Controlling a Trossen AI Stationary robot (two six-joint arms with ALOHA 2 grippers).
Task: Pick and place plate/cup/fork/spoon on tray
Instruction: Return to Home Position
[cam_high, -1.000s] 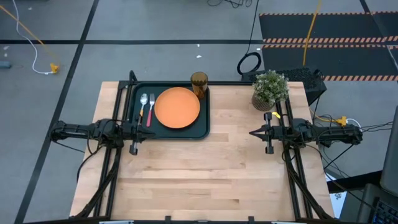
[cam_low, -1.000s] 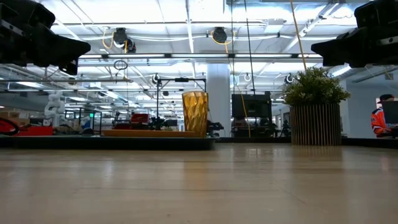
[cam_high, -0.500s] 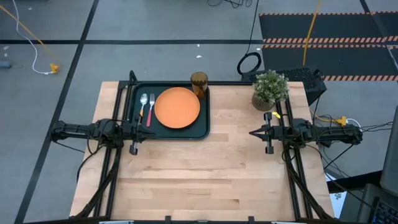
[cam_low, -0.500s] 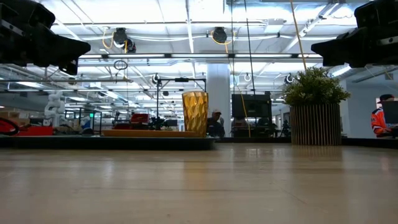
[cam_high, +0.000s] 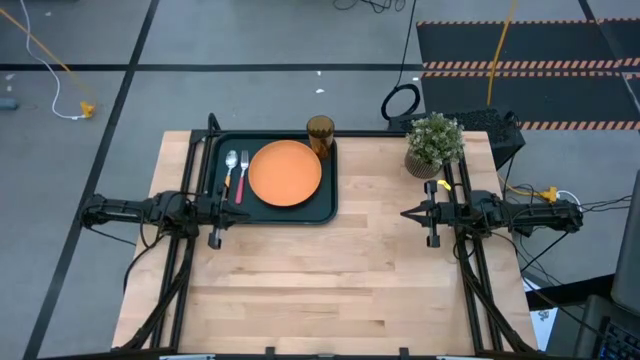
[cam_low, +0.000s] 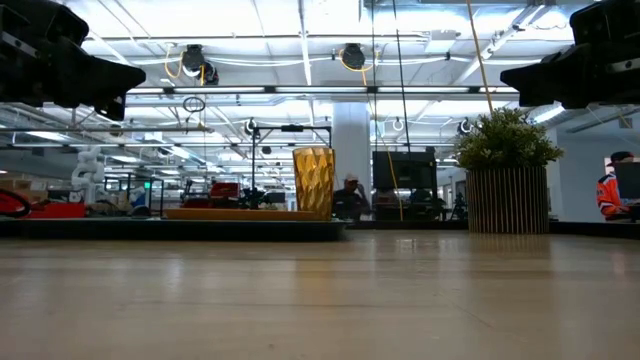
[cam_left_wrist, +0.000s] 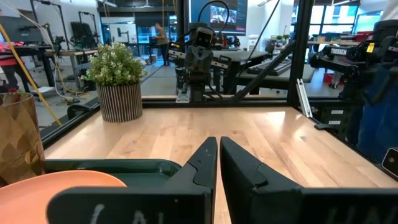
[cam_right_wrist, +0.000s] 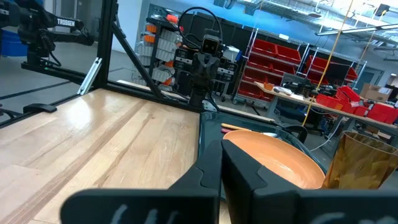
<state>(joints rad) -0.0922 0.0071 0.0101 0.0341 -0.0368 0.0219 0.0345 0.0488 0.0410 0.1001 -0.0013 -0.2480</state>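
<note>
The dark tray (cam_high: 325, 205) lies at the table's far left. On it rest the orange plate (cam_high: 285, 172), the amber cup (cam_high: 320, 132) at its far right corner, the spoon (cam_high: 231, 165) and the red-handled fork (cam_high: 242, 172) side by side left of the plate. My left gripper (cam_high: 236, 209) is shut and empty at the tray's near left corner; it also shows in the left wrist view (cam_left_wrist: 217, 155). My right gripper (cam_high: 404, 213) is shut and empty at the table's right side; it also shows in the right wrist view (cam_right_wrist: 221, 155).
A potted green plant (cam_high: 433, 145) stands at the far right of the table, just beyond my right arm. The wooden tabletop (cam_high: 330, 290) stretches bare between the arms and toward the near edge. A person (cam_low: 348, 198) shows far off in the room behind.
</note>
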